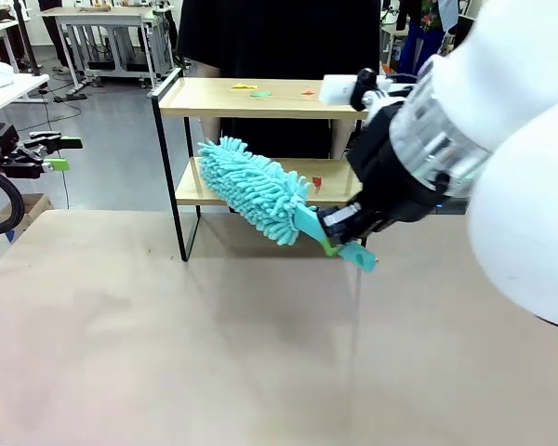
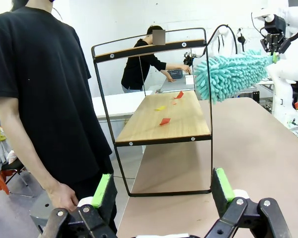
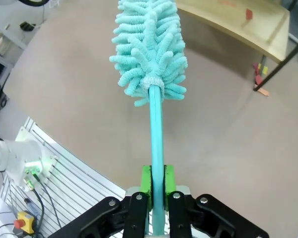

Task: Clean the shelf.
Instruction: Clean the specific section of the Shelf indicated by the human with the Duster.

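Observation:
The shelf (image 1: 260, 97) stands at the table's far side, with two wooden boards in a black frame. Small coloured paper scraps (image 1: 259, 92) lie on its top board, and a red scrap (image 1: 317, 183) lies on the lower board (image 2: 164, 119). My right gripper (image 1: 339, 232) is shut on the handle of a teal fluffy duster (image 1: 256, 189). The duster's head hangs in front of the lower board, near the frame's front post (image 2: 209, 89). The right wrist view shows the duster handle (image 3: 156, 144) clamped between my right gripper's (image 3: 157, 186) green pads. My left gripper (image 2: 162, 191) stands open and holds nothing, off to the shelf's left side (image 1: 51, 153).
A person in a black shirt (image 2: 39, 89) stands right behind the shelf, one hand hanging at its end. A few paper scraps (image 3: 260, 74) lie on the table by a shelf leg. The brown table top (image 1: 214, 334) in front of the shelf is bare.

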### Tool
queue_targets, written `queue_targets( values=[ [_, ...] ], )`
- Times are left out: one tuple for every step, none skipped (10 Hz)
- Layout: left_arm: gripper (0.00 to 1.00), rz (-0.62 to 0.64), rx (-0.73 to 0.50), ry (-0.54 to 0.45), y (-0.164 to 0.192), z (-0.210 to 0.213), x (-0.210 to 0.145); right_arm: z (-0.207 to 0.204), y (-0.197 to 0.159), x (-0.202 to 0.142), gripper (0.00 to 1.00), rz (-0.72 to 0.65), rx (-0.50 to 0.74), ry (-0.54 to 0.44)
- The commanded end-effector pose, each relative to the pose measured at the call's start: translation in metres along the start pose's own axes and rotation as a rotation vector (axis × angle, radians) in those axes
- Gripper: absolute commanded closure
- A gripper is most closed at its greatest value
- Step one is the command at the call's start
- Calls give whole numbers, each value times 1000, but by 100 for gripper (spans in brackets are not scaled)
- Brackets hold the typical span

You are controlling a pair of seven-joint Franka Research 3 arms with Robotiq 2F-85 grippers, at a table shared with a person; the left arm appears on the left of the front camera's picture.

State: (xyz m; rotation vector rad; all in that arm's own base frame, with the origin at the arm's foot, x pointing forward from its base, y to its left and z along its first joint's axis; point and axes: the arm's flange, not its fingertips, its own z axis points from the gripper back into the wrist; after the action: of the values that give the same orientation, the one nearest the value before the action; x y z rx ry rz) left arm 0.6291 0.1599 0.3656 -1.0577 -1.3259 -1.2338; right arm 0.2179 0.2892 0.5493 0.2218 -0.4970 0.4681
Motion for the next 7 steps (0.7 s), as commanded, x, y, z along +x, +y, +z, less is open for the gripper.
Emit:
queue_targets(
  values=[
    [0,-5,1,-2,-1,0,2,-22,16,26,87,-57,26,-30],
    [0,-5,1,-2,-1,0,2,-33,20,33,87,-89,20,-29],
    [0,-5,1,-2,-1,0,2,-46,27,42,87,-117,13,-40],
    [0,-5,1,-2,-1,0,2,-56,34,51,87,-141,13,-59],
    [0,-5,1,-2,-1,0,2,-64,42,58,87,-158,5,-85],
    [0,-5,1,-2,-1,0,2,-70,49,64,87,-173,12,-111],
    [0,-5,1,-2,-1,0,2,-76,55,70,87,-209,6,-123]
  ],
)
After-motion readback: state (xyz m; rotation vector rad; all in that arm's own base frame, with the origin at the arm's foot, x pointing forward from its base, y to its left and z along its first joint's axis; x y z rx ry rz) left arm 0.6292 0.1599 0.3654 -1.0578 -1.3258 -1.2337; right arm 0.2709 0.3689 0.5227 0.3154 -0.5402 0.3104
